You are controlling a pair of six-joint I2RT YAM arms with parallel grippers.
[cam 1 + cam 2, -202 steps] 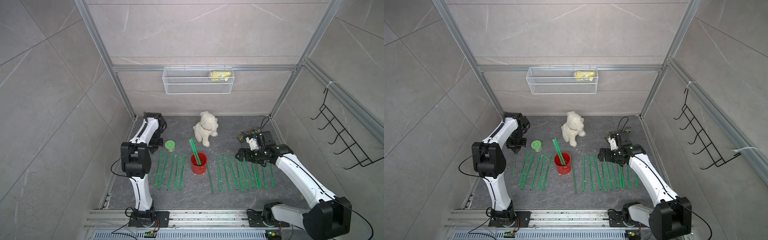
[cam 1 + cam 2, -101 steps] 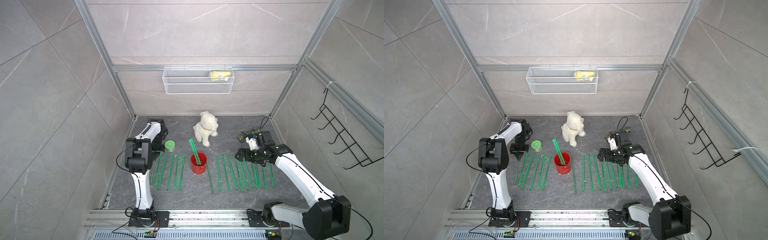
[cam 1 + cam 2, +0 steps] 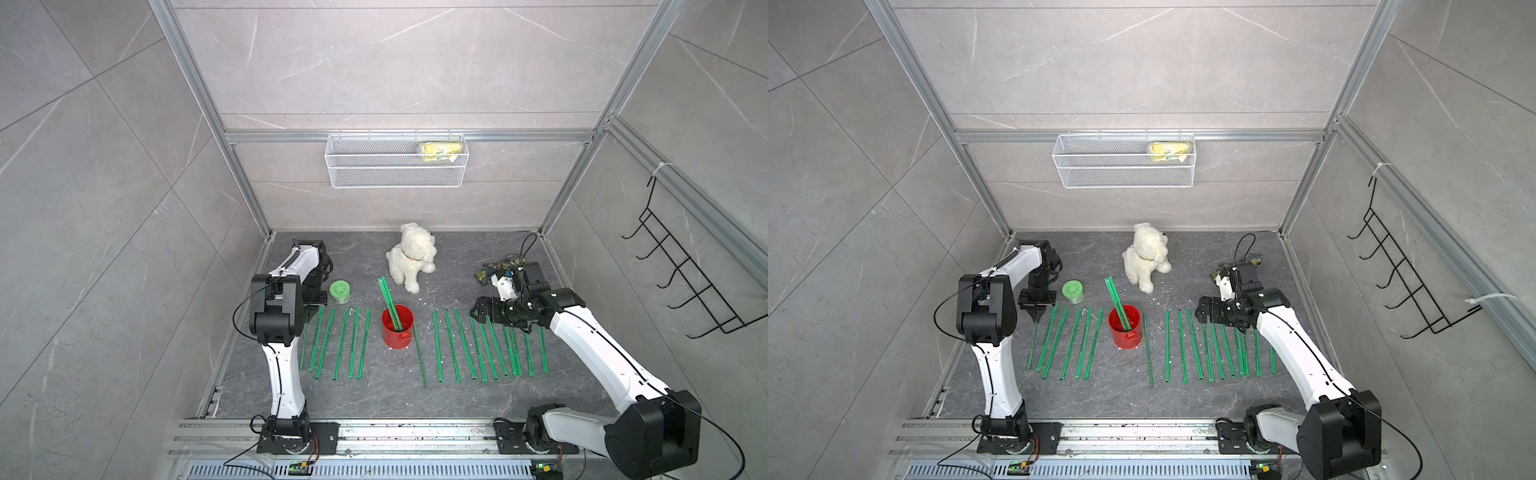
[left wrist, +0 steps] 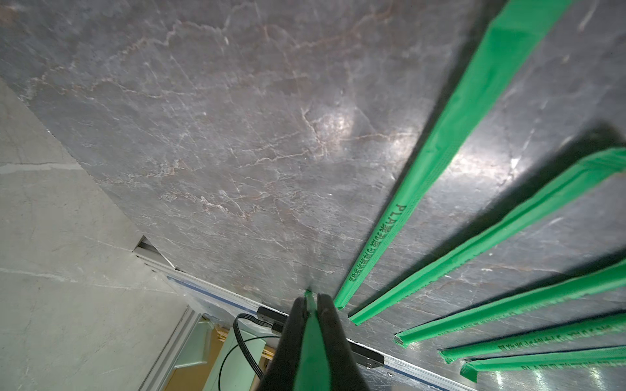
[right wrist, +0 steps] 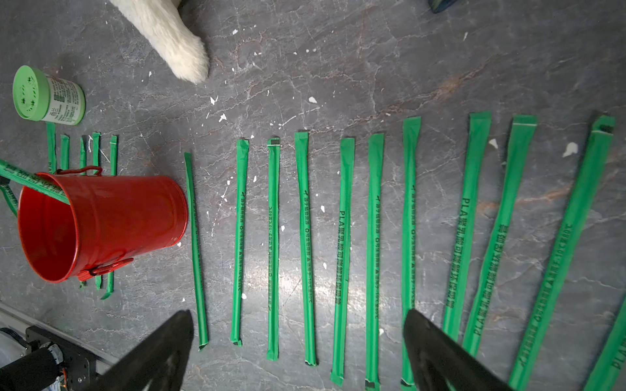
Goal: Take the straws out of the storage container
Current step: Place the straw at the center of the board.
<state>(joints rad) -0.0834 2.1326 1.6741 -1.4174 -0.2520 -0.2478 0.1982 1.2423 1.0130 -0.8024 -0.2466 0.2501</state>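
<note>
Your left gripper [image 4: 311, 299] is pinched on a straw [image 4: 310, 345] at the outer edge of the left row [image 3: 340, 345]; the right gripper [image 5: 298, 313] hangs spread wide over the right row [image 3: 465, 349], holding nothing. At least one more leans out of the can [image 3: 398, 338]. They look light, thin and bendy in slick wrappers, so pinch near the top end and lift straight. Mind tipping the can; the jar [image 3: 340, 291] and dog [image 3: 411, 259] stand just behind
</note>
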